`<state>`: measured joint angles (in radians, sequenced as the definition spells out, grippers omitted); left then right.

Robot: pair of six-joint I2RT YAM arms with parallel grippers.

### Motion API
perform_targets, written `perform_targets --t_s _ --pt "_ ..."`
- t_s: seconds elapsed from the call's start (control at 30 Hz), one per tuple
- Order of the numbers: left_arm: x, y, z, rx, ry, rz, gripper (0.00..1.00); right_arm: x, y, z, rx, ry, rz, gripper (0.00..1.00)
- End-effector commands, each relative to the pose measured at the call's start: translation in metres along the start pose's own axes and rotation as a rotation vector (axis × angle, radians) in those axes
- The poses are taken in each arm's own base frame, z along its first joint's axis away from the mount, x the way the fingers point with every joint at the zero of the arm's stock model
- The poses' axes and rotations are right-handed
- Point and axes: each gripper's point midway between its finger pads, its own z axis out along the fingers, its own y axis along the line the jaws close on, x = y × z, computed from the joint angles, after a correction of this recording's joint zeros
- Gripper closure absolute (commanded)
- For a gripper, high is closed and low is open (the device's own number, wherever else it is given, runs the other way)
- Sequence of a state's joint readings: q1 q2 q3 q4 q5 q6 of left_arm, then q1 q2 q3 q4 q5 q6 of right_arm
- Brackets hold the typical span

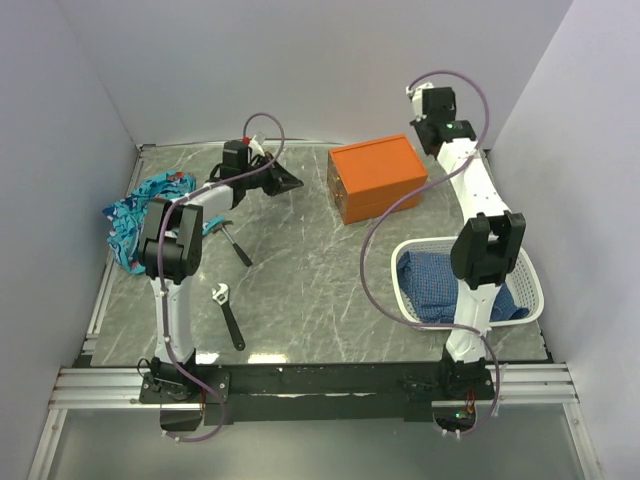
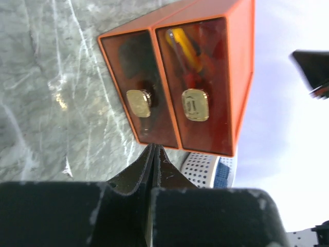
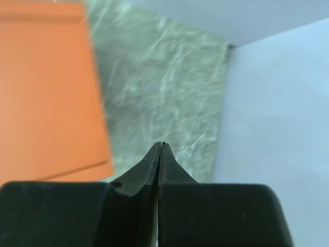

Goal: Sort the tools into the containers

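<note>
The orange box (image 1: 378, 178) stands at the back middle of the table. In the left wrist view its two clear drawers (image 2: 198, 87) face me, both pushed in. A yellow-handled screwdriver (image 2: 185, 47) and something red lie inside the right drawer. My left gripper (image 2: 154, 147) is shut and empty, its tips just in front of the box, below the divider between the drawers. A black-handled hammer (image 1: 236, 243) and an adjustable wrench (image 1: 228, 315) lie on the table near the left arm. My right gripper (image 3: 161, 144) is shut and empty, raised just to the right of the box.
A white perforated basket (image 1: 532, 283) holding blue cloth sits at the right, under the right arm. A blue patterned cloth (image 1: 140, 215) lies bunched at the left edge. Walls close in on the left, back and right.
</note>
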<state>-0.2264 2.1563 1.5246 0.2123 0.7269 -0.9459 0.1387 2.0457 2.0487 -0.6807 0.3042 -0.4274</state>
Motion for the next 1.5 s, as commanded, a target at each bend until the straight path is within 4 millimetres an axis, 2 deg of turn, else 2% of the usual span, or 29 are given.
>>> perform_targets --t_s 0.0,0.07,0.13,0.17,0.23,0.3,0.33,0.37,0.4,0.43,0.47,0.53,0.57,0.6,0.63,0.67,0.7,0.73,0.77,0.83,0.9,1.07,1.17,1.3,1.33,1.37,1.4,1.43,1.47 --pt "-0.009 -0.021 -0.001 0.015 -0.019 0.117 0.95 -0.022 -0.019 0.012 0.069 -0.055 0.042 1.00" --pt "-0.017 -0.020 0.001 0.000 -0.032 0.164 0.96 -0.019 -0.021 0.025 0.079 -0.043 0.040 1.00" --pt "-0.026 -0.014 0.000 -0.012 -0.050 0.206 0.93 -0.017 -0.031 0.033 0.101 -0.039 0.053 1.00" --pt "-0.040 -0.012 -0.002 -0.025 -0.087 0.227 0.91 -0.010 -0.029 0.043 0.098 -0.020 0.050 1.00" --pt "-0.054 0.002 0.004 -0.045 -0.117 0.269 0.83 -0.004 -0.034 0.052 0.107 -0.005 0.055 1.00" --pt "-0.075 0.015 0.016 -0.040 -0.140 0.311 0.77 0.004 -0.034 0.064 0.113 0.018 0.049 1.00" --pt "-0.082 0.015 0.021 -0.021 -0.151 0.334 0.76 0.009 -0.039 0.067 0.127 0.030 0.054 1.00" --pt "-0.093 0.007 0.025 0.012 -0.174 0.366 0.75 0.013 -0.039 0.071 0.128 0.041 0.049 1.00" --pt "-0.090 0.020 0.035 0.022 -0.166 0.366 0.73 0.016 -0.040 0.072 0.128 0.047 0.047 1.00" --pt "-0.097 0.017 0.040 0.051 -0.193 0.381 0.72 0.021 -0.046 0.074 0.131 0.055 0.050 1.00" --pt "-0.097 0.024 0.049 0.063 -0.195 0.384 0.71 0.022 -0.045 0.076 0.114 0.053 0.051 1.00" --pt "-0.102 0.018 0.059 0.104 -0.232 0.434 0.69 0.027 -0.042 0.079 0.086 0.061 0.045 1.00" --pt "-0.101 0.027 0.066 0.109 -0.243 0.438 0.69 0.028 -0.038 0.082 0.052 0.053 0.047 1.00" --pt "-0.102 0.027 0.069 0.127 -0.254 0.446 0.68 0.030 -0.035 0.083 0.030 0.056 0.042 1.00" --pt "-0.108 0.013 0.075 0.154 -0.277 0.492 0.67 0.033 -0.032 0.087 0.012 0.062 0.039 1.00" --pt "-0.103 0.026 0.085 0.131 -0.260 0.494 0.66 0.031 -0.027 0.088 -0.017 0.051 0.040 1.00" --pt "-0.104 0.026 0.090 0.130 -0.264 0.533 0.64 0.035 -0.023 0.089 -0.036 0.065 0.033 1.00" --pt "-0.112 0.013 0.093 0.139 -0.293 0.552 0.64 0.036 -0.020 0.090 -0.052 0.068 0.033 1.00" --pt "-0.109 0.020 0.100 0.130 -0.291 0.547 0.63 0.037 -0.017 0.091 -0.065 0.070 0.033 1.00" --pt "-0.112 0.012 0.106 0.139 -0.319 0.570 0.61 0.041 -0.010 0.091 -0.095 0.082 0.034 1.00" --pt "-0.109 0.013 0.111 0.144 -0.329 0.557 0.60 0.047 -0.006 0.091 -0.109 0.099 0.038 1.00" --pt "-0.089 0.013 0.128 0.171 -0.303 0.552 0.59 0.056 0.008 0.088 -0.159 0.125 0.019 1.00" --pt "-0.071 0.000 0.137 0.235 -0.261 0.594 0.59 0.061 0.019 0.086 -0.201 0.139 0.004 1.00" --pt "-0.050 -0.015 0.134 0.318 -0.195 0.631 0.61 0.061 0.032 0.086 -0.254 0.141 -0.015 1.00" --pt "-0.043 -0.011 0.131 0.334 -0.178 0.639 0.63 0.063 0.038 0.088 -0.271 0.147 -0.022 1.00" --pt "-0.043 -0.023 0.124 0.358 -0.172 0.654 0.65 0.057 0.045 0.086 -0.300 0.129 -0.031 1.00" --pt "-0.037 -0.025 0.119 0.378 -0.142 0.649 0.66 0.058 0.052 0.085 -0.320 0.136 -0.044 1.00" --pt "-0.032 -0.017 0.116 0.371 -0.124 0.629 0.67 0.058 0.062 0.086 -0.357 0.134 -0.051 1.00" --pt "-0.035 -0.027 0.109 0.383 -0.125 0.632 0.67 0.049 0.077 0.081 -0.397 0.114 -0.070 1.00"
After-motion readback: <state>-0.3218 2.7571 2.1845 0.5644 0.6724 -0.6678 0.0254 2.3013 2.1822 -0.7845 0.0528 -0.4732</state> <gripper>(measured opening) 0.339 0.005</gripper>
